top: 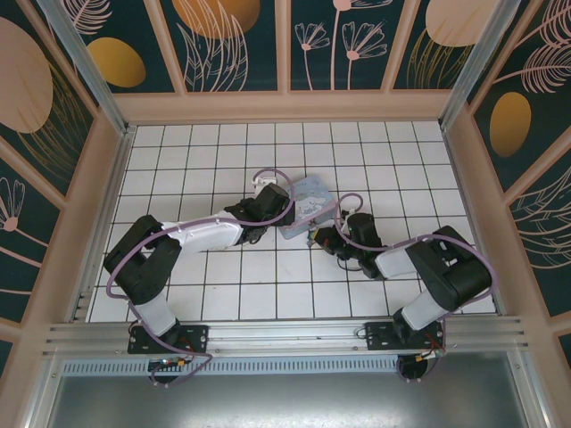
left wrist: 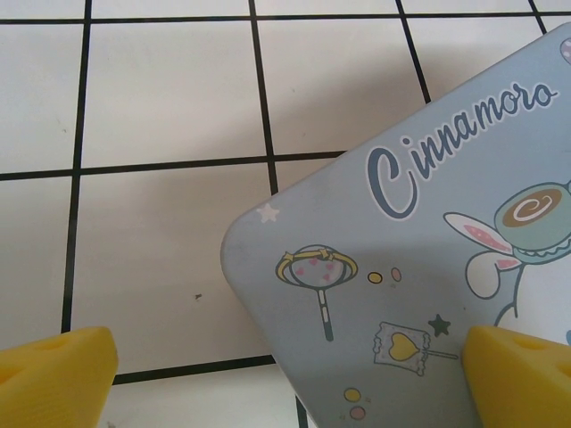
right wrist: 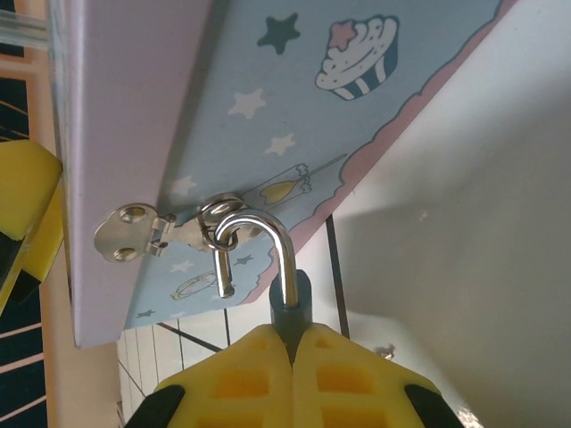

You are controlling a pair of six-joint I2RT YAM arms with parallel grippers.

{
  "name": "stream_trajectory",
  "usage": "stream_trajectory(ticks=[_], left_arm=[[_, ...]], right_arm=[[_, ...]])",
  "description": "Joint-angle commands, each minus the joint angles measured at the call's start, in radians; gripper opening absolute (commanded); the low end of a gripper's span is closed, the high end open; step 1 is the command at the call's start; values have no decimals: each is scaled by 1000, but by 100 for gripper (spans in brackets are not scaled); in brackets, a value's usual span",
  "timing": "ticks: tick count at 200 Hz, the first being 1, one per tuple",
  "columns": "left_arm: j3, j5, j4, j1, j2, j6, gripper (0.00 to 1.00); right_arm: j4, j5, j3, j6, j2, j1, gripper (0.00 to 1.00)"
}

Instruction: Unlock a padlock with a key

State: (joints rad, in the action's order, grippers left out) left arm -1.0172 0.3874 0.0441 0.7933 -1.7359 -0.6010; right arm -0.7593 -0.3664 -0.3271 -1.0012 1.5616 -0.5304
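Observation:
The padlock (right wrist: 292, 299) has a dark bluish body, and my right gripper (right wrist: 293, 343) is shut on it. Its silver shackle (right wrist: 268, 234) stands sprung, one leg free of the body and hooked through the ring of the hasp (right wrist: 134, 234) on a pastel blue tin (right wrist: 294, 116). My left gripper (left wrist: 290, 370) is open over a rounded corner of the tin's lid (left wrist: 419, 294), one yellow finger (left wrist: 58, 370) above the tile and the other above the lid. A tiny metal speck (right wrist: 385, 352) lies on the tile; I cannot tell whether it is the key.
From above, the tin (top: 303, 203) lies mid-floor between my left gripper (top: 272, 198) and my right gripper (top: 321, 239). Purple cables loop over both arms. Wooden walls enclose the white tiled floor (top: 205, 152), with an aluminium rail (top: 285, 334) at the near edge.

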Motion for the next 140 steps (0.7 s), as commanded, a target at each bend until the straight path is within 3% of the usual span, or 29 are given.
stream_trajectory(ticks=[1, 140], left_arm=[[34, 9, 73, 5, -45, 34, 98], [39, -15, 65, 5, -85, 35, 98]], right_arm=[[-51, 54, -30, -38, 24, 0, 0], [-2, 193, -78, -103, 11, 16, 0]])
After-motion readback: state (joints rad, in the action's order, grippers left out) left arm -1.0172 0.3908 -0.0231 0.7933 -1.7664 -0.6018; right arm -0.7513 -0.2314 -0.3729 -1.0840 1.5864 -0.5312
